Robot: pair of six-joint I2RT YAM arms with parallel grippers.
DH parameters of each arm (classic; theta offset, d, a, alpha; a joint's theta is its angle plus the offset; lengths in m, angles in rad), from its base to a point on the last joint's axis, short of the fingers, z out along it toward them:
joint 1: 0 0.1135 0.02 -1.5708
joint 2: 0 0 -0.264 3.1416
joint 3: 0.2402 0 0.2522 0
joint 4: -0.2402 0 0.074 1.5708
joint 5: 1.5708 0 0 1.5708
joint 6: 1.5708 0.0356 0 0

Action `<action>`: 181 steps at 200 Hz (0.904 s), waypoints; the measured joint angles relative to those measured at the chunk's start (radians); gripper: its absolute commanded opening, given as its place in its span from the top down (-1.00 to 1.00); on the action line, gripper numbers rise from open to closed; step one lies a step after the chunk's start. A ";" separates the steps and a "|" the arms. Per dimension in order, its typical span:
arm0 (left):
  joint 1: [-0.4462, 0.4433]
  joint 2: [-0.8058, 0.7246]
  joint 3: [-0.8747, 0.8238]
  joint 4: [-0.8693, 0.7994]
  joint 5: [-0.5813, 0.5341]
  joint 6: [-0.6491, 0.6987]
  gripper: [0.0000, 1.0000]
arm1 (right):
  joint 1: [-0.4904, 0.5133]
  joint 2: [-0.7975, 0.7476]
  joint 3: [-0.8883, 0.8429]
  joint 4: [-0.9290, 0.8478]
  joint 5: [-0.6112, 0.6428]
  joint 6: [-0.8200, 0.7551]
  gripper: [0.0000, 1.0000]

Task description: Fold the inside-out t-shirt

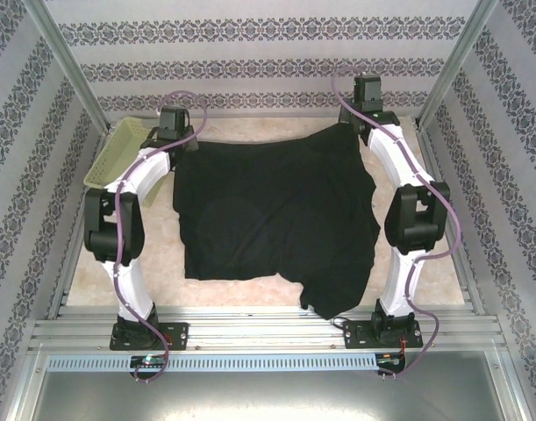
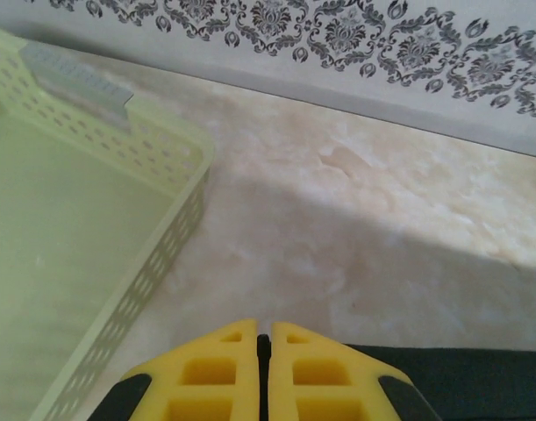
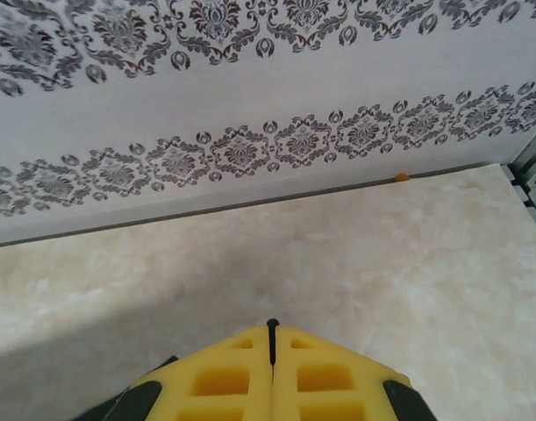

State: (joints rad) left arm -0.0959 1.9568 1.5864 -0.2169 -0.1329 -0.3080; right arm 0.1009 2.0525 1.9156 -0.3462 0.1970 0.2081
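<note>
The inside-out t-shirt (image 1: 276, 210) is black and lies spread over the middle of the table. Its near right corner droops over the front rail. Both far corners of the shirt are pinched. My left gripper (image 1: 182, 145) is at the far left corner, shut on the fabric. In the left wrist view a black strip sits between the yellow fingers (image 2: 224, 368), and the shirt (image 2: 460, 377) trails off to the right of my left gripper (image 2: 263, 338). My right gripper (image 1: 360, 130) holds the far right corner. In the right wrist view my right gripper (image 3: 272, 326) has a thin dark line of cloth in its seam.
A pale yellow-green lattice basket (image 1: 118, 153) stands at the far left, just beside the left gripper, with its rim (image 2: 175, 140) close by. The patterned back wall (image 3: 250, 149) runs just beyond both grippers. Metal frame posts stand at the corners.
</note>
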 measured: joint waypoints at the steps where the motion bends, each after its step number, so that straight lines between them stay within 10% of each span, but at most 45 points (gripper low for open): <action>1: 0.000 0.002 0.003 -0.001 0.000 0.001 1.00 | 0.000 0.003 0.004 0.000 0.001 0.000 1.00; 97: 0.014 0.195 0.241 -0.030 -0.018 0.062 1.00 | -0.012 0.241 0.397 -0.033 0.056 -0.047 1.00; 181: 0.031 0.143 0.117 0.022 0.117 0.081 1.00 | -0.016 0.100 0.084 -0.010 -0.031 -0.017 1.00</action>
State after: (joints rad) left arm -0.0647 2.1002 1.7035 -0.1951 -0.0158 -0.2272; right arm 0.0849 2.1525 1.9999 -0.3565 0.1665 0.1913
